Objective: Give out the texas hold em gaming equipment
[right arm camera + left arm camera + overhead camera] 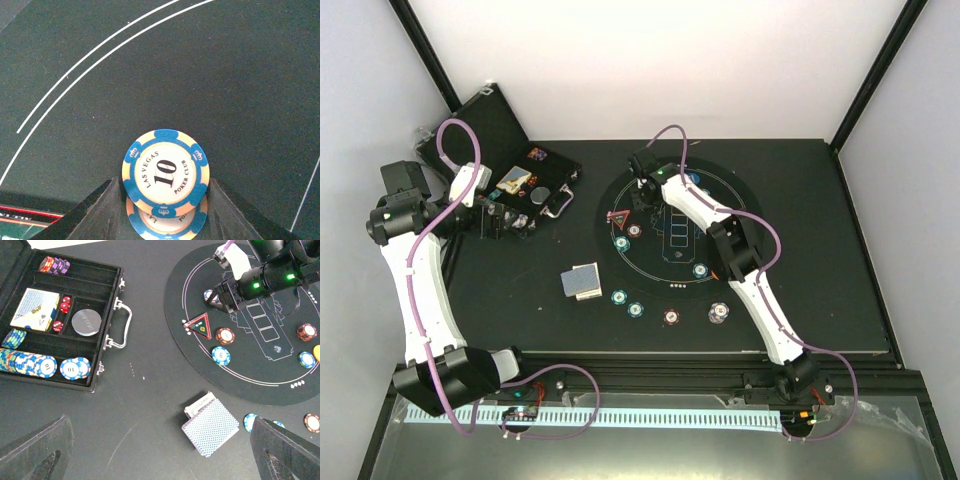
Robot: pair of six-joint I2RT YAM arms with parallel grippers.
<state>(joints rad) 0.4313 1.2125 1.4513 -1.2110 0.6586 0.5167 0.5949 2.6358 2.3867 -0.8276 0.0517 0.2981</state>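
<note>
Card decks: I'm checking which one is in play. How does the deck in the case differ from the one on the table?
The case deck lies in a compartment of the case; the table deck lies on the bare table beside the mat. The case deck has a pale border and a centre emblem; the table deck is patterned edge to edge. Both show a blue pattern.
</note>
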